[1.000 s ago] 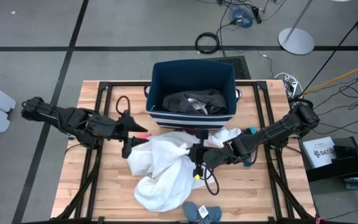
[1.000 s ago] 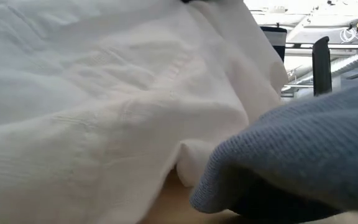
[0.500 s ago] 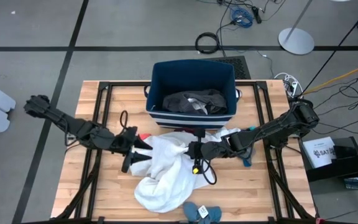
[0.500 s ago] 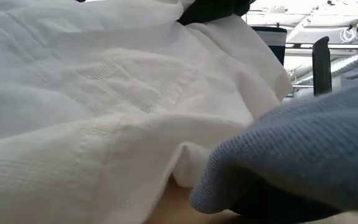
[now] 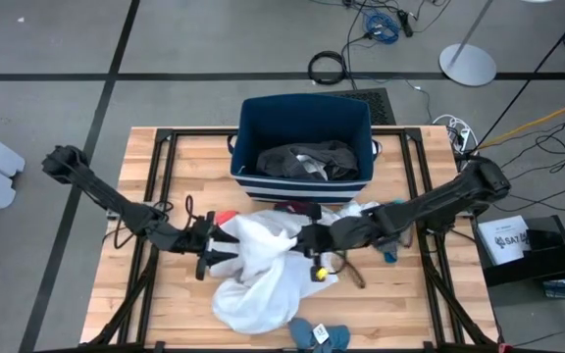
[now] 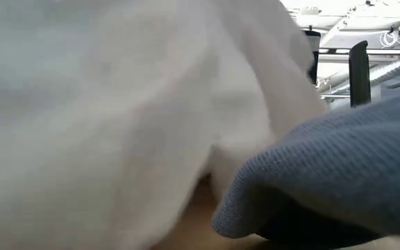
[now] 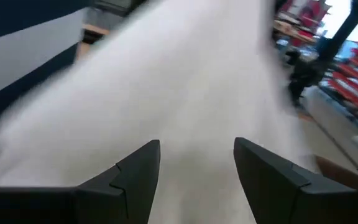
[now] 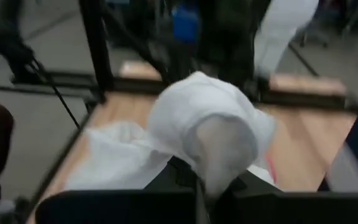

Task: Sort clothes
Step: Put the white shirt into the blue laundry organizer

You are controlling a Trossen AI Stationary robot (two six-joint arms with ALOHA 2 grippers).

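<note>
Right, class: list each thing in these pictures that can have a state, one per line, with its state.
White garment: crumpled on the table, held up between both arms.
Left end effector: fingers open, against the white garment.
Right end effector: shut on the white garment.
Navy bin: upright, open-topped, partly filled.
Dark grey garment: lying inside the bin.
Blue socks: loose at the table's near edge.

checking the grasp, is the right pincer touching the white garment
Touching. In the right wrist view the right pincer is closed on a bunched fold of the white garment; the high view shows it at the cloth too.
</note>
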